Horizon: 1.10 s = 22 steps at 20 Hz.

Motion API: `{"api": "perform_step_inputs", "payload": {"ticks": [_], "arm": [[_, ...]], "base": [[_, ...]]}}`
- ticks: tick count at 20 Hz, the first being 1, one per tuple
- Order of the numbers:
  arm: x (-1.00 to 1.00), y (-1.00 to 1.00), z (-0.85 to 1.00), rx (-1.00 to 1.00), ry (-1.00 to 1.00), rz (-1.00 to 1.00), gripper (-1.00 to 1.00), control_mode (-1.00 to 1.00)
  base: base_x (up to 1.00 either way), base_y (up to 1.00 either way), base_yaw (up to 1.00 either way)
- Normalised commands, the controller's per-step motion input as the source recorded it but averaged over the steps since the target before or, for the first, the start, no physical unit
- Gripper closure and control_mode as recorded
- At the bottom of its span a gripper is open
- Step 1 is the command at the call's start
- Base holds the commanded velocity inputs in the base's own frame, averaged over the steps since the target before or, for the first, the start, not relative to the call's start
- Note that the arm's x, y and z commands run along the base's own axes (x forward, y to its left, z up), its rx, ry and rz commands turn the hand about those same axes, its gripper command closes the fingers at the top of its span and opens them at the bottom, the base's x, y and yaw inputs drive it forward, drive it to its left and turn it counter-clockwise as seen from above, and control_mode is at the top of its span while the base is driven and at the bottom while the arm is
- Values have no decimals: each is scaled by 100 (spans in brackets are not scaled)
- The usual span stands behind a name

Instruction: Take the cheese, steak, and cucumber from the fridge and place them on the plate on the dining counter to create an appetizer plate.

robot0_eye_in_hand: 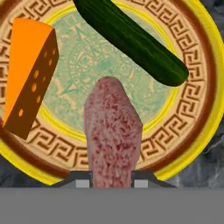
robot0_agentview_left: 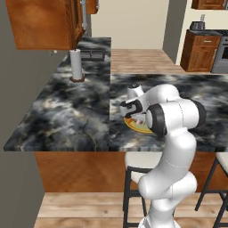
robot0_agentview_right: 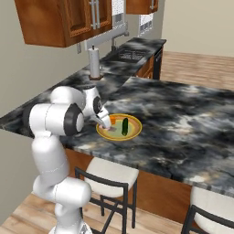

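Note:
On the dining counter (robot0_agentview_right: 183,114) lies the plate (robot0_eye_in_hand: 65,153), yellow-rimmed with a pale green centre. On the plate, the orange cheese (robot0_eye_in_hand: 30,74) wedge lies on the left and the dark green cucumber (robot0_eye_in_hand: 131,39) runs slantwise across the top. My gripper (robot0_eye_in_hand: 111,183) hangs just over the plate's near edge, shut on the pinkish steak (robot0_eye_in_hand: 113,135), which sticks out from between the fingertips over the plate. In the right base view the gripper (robot0_agentview_right: 106,124) stands at the left edge of the plate (robot0_agentview_right: 132,132), beside the cheese. The fridge is out of view.
A paper towel roll (robot0_agentview_left: 77,64) stands upright on the back counter to the left. A sink (robot0_agentview_right: 128,55) lies further back, with wooden cabinets (robot0_agentview_left: 44,22) overhead. Stools (robot0_agentview_right: 109,173) stand under the counter's near edge. Dark marbled counter top (robot0_agentview_left: 67,116) stretches around the plate.

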Motion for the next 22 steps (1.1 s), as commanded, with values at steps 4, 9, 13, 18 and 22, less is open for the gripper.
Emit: {"api": "perform_step_inputs", "payload": {"ticks": [4, 9, 13, 18, 22], "arm": [[49, -1, -29, 0, -1, 0, 100, -100], [40, -6, -26, 0, 0, 0, 100, -100], [3, -46, -42, 0, 0, -6, 100, -100], [4, -60, -40, 0, 0, -7, 100, -100], [4, -62, -43, 0, 0, -6, 100, -100]], "base": [[0, 0, 0], [0, 0, 0], [0, 0, 0], [0, 0, 0], [0, 0, 0]]}}
